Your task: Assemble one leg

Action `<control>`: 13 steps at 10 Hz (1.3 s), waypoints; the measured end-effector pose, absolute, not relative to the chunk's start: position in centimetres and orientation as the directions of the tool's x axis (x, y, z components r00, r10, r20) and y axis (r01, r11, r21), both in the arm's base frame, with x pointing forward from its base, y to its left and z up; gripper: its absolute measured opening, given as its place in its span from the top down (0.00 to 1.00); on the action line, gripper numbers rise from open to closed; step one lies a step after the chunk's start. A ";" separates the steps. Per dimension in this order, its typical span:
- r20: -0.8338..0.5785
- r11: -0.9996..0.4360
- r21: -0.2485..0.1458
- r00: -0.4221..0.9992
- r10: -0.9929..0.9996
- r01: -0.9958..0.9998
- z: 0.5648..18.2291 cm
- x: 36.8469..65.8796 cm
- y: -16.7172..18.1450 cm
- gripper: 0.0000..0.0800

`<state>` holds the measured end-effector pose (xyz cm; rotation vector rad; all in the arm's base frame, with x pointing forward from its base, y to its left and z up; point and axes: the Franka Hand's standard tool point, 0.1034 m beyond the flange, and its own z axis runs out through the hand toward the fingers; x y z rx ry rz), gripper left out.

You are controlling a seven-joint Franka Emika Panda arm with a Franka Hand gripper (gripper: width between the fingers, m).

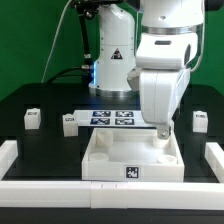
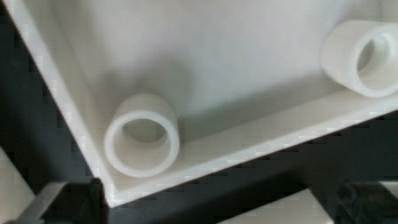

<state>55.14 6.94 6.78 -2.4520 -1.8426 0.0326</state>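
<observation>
We log the gripper (image 1: 160, 131), fingers apart and empty, over the tray-like part's (image 1: 100, 165) far corner on the exterior view's right, probably to steady it, while the closest leg (image 1: 200, 120) sits untouched on the tabletop (image 1: 50, 142) beyond.

Large white tray (image 1: 100, 158) on the black table (image 1: 40, 150), with a square tag (image 1: 131, 172) on its front wall. Seen up close, two round sockets inside it, one (image 2: 143, 138) in a corner, the other (image 2: 366, 55) further along. Just behind the tray, the marker board (image 1: 104, 117) lying flat; white rails (image 1: 10, 152) along the table's edges, green backdrop (image 1: 30, 40) beyond.
</observation>
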 end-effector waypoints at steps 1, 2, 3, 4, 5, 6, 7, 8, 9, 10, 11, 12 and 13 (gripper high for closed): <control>0.023 -0.190 -0.046 0.191 0.981 0.981 6.2 54.0 6.8 0.19; 0.006 -0.136 -0.058 0.137 0.991 0.989 5.7 52.9 6.3 0.19; -0.005 -0.112 -0.048 0.112 0.994 0.993 5.7 52.8 6.0 0.19; -0.010 -0.106 -0.053 0.105 0.994 0.993 5.8 52.7 5.5 0.19; -0.010 -0.107 -0.053 0.107 0.994 0.993 5.7 52.6 5.6 0.19; -0.010 -0.107 -0.054 0.107 0.994 0.993 5.7 52.6 5.6 0.19; -0.010 -0.107 -0.054 0.107 0.994 0.993 5.7 52.6 5.5 0.19; -0.010 -0.107 -0.054 0.107 0.994 0.993 5.7 52.6 5.5 0.19; -0.010 -0.107 -0.055 0.106 0.994 0.993 5.6 52.5 5.5 0.19; -0.003 -0.067 -0.047 0.067 0.998 0.997 5.0 51.7 5.3 0.19; -0.003 -0.063 -0.055 0.063 0.998 0.996 4.3 49.7 5.1 0.19; -0.007 -0.066 -0.077 0.065 0.998 0.995 3.9 47.7 4.8 0.19; -0.006 -0.070 -0.081 0.069 0.998 0.994 3.4 46.9 4.5 0.19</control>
